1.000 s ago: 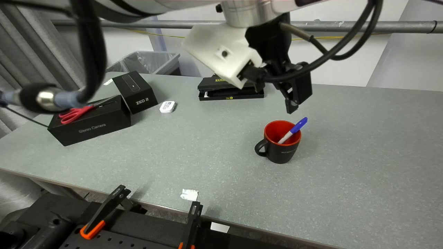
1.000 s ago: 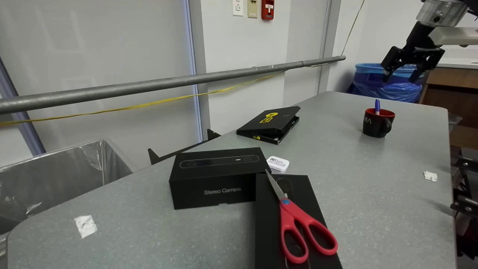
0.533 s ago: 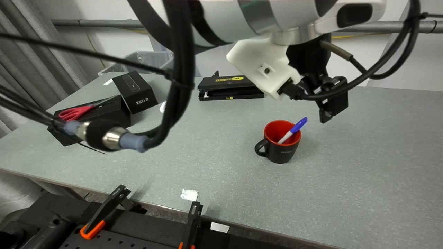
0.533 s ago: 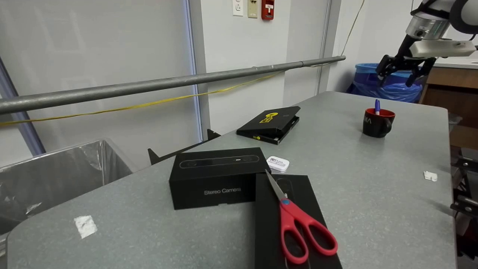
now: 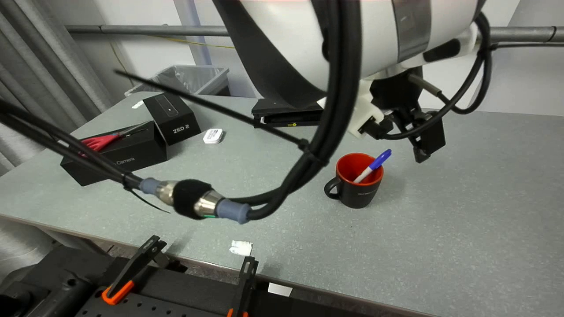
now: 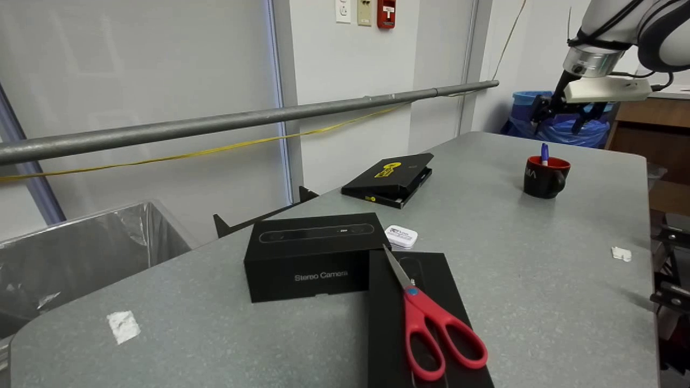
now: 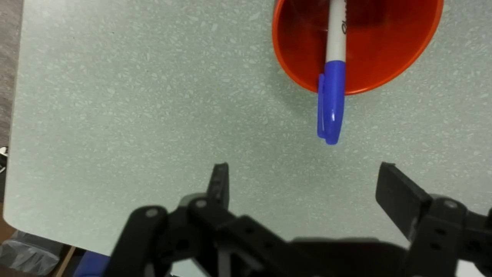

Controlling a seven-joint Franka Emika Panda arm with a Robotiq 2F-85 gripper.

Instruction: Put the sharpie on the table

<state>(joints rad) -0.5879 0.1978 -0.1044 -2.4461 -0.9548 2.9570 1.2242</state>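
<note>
Sharpie (image 7: 335,73) in mug (image 5: 358,196) (gripper (image 7: 303,173) apparently near)

On your speckled grey bench (image 5: 462,246) you have the mug (image 5: 359,193) upright, two black boxes (image 6: 312,275) set at an angle, a white tin (image 6: 401,236) near them, a half-open case (image 6: 389,179), two white scraps (image 6: 123,326) well apart.

A grey pipe (image 6: 242,119) runs along the pale wall (image 6: 350,64); a blue-lined bin (image 6: 558,132) stands near a brown cabinet (image 6: 655,116).
</note>
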